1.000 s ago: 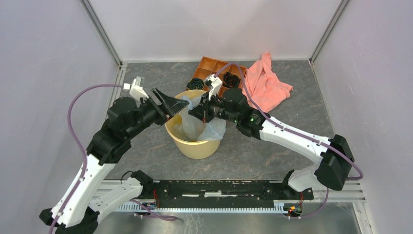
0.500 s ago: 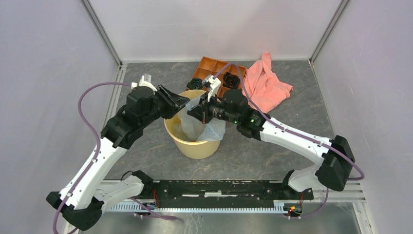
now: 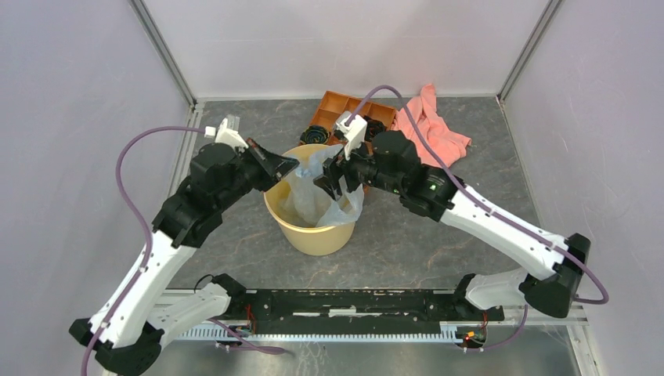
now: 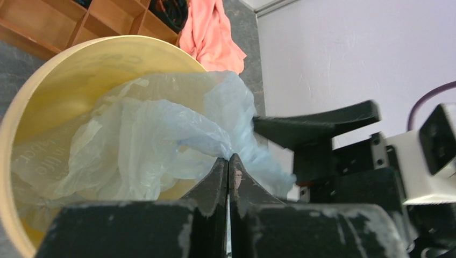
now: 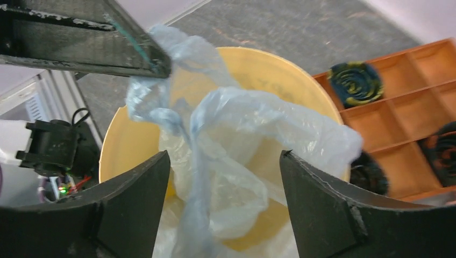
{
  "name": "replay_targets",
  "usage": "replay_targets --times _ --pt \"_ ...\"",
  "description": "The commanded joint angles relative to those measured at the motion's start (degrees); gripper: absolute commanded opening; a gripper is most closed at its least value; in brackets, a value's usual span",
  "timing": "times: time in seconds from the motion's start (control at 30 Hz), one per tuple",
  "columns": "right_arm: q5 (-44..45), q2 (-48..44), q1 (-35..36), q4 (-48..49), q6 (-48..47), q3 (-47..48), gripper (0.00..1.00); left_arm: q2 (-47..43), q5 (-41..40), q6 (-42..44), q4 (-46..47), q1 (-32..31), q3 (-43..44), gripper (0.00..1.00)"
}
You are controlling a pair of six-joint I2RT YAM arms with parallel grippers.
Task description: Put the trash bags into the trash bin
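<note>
**Left wrist: trash bag (image 4: 156,134) pinched above trash bin (image 4: 64,75)**

Left gripper (image 4: 228,161) is clamped on a fold of the trash bag, which lies half in the trash bin, spilling over its right rim. Right gripper (image 5: 223,157) gapes, holding nothing; it should tuck the loose film down inside.

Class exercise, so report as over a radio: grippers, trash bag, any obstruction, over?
Left gripper jaws shut on trash bag. Right gripper jaws open astride bag. Bag partly inside trash bin, spilling over rim. Orange tray beyond bin, not obstructing.
</note>
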Motion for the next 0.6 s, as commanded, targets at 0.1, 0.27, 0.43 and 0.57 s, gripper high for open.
replay_targets --times 0.1,0.27,0.43,0.57 --pt "7.20 -2.25 0.28 -10.00 -9.35 7.27 0.82 -6.90 0.42 9.87 1.67 0.07 -1.97 0.02" --pt "7.22 -1.82 1.04 -8.68 -8.96 7.91 0.78 -7.37 1.47 12.63 -0.31 0.02 -0.60 0.02" --pt "15.29 -3.51 1.22 -4.53 -2.63 6.22 0.35 -7.87 0.96 15.99 -6.27 0.04 0.73 0.02" --pt "19.61 -8.94 1.17 10.74 4.65 -5.51 0.07 -8.78 -8.33 18.14 -17.93 0.06 2.13 0.02"
